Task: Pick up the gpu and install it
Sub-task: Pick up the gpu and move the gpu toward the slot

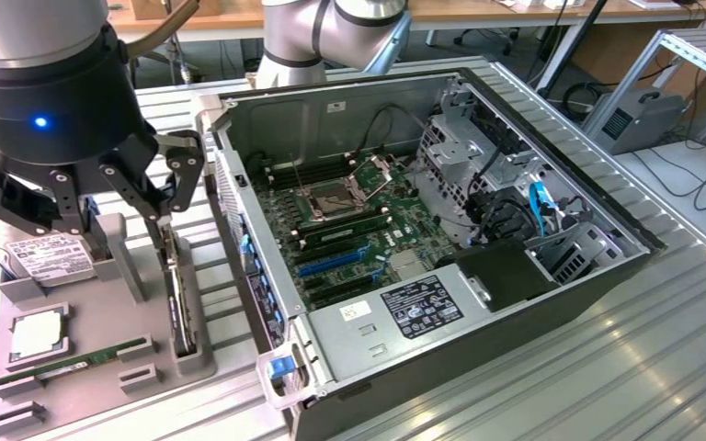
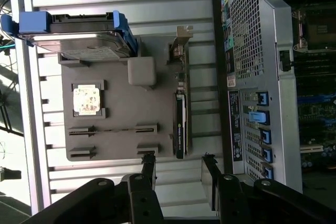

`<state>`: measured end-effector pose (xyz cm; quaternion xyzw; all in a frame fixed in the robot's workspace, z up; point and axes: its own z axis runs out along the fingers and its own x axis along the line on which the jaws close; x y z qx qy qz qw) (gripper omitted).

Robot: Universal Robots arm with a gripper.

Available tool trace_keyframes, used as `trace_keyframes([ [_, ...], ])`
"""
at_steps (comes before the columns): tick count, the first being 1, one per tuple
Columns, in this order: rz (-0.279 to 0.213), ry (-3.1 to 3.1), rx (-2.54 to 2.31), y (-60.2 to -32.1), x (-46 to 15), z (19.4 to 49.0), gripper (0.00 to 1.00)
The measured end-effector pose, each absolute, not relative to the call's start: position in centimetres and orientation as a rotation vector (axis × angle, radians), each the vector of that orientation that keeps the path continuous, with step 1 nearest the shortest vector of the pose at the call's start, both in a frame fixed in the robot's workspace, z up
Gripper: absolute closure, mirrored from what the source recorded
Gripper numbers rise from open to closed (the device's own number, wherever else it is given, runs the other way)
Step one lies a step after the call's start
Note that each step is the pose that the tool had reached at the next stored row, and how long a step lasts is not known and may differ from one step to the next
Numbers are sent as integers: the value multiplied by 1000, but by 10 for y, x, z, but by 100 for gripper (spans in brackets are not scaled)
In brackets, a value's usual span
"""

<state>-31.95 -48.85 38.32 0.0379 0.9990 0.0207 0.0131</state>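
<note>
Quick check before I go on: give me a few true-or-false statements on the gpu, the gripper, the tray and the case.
1. The gpu stands on edge in a slot of the gray tray. True.
2. The gripper is shut on the gpu. False: it is open and holds nothing.
3. The computer case lies open with its motherboard exposed. True.
4. The gpu is the only part on the tray. False: a hard drive, a CPU and a RAM stick are there too.
</note>
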Motion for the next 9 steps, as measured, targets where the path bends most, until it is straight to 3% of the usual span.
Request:
trace_keyframes([
  [9, 64, 3113, 118, -489, -319, 381, 52],
])
